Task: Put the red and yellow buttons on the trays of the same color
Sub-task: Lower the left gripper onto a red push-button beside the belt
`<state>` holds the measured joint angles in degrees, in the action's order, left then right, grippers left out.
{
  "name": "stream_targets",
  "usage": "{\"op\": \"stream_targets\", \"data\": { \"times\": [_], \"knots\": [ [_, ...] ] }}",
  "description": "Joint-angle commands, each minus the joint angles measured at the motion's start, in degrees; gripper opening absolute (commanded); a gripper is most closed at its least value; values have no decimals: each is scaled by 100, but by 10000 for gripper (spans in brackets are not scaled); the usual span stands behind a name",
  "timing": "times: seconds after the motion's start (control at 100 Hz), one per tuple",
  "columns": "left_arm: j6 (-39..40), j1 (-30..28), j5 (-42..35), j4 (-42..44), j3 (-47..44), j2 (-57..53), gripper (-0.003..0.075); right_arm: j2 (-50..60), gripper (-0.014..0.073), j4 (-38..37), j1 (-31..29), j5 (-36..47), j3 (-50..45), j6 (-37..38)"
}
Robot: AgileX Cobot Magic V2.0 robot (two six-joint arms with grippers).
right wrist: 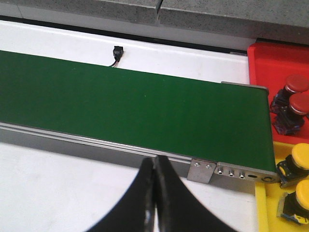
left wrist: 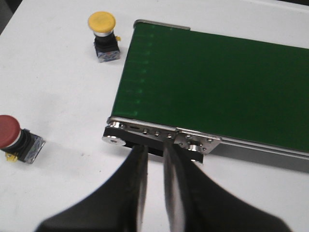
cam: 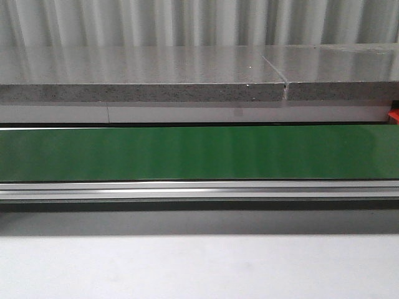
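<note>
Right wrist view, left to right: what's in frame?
Small black connector on the white surface → green conveyor belt → right gripper in front of the belt's rail → red tray with two red buttons, and yellow tray with two yellow buttons.

Plain green belt [cam: 199, 152] framed by silver rails. White table [left wrist: 53, 96]. Speckled grey slab [cam: 137, 92]. Yellow-capped button [left wrist: 102, 21] on black base; red-capped button [left wrist: 8, 131]. Red tray [right wrist: 275, 60] with red buttons [right wrist: 295, 83]; yellow tray [right wrist: 263, 208] with yellow buttons [right wrist: 300, 157]. Black grippers [left wrist: 155, 154].
</note>
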<state>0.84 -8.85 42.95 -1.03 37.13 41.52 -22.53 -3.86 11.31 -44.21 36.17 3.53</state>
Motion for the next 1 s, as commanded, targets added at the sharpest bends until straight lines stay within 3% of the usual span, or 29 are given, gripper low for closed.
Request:
{"op": "stream_targets", "data": {
  "times": [0.0, 0.07, 0.14, 0.5, 0.77, 0.99],
  "knots": [
    [164, -187, -289, -59, 213, 208, 283, -17, -69, 0, -9, 371, 128, -34],
    [232, -363, -174, -59, 228, 353, 398, -17, -69, 0, -9, 371, 128, -34],
    [280, -550, 87, -59, 304, 550, 445, -17, -69, 0, -9, 371, 128, -34],
    [292, -1433, 947, 145, 1197, 1565, 452, -17, -69, 0, -9, 376, 128, -34],
    [460, -2474, 1421, 255, 1663, 2353, 447, -17, -69, 0, -9, 376, 128, -34],
    [432, -2736, 1410, 103, 1684, 3092, 428, -17, -69, 0, -9, 376, 128, -34]
  ]
}}
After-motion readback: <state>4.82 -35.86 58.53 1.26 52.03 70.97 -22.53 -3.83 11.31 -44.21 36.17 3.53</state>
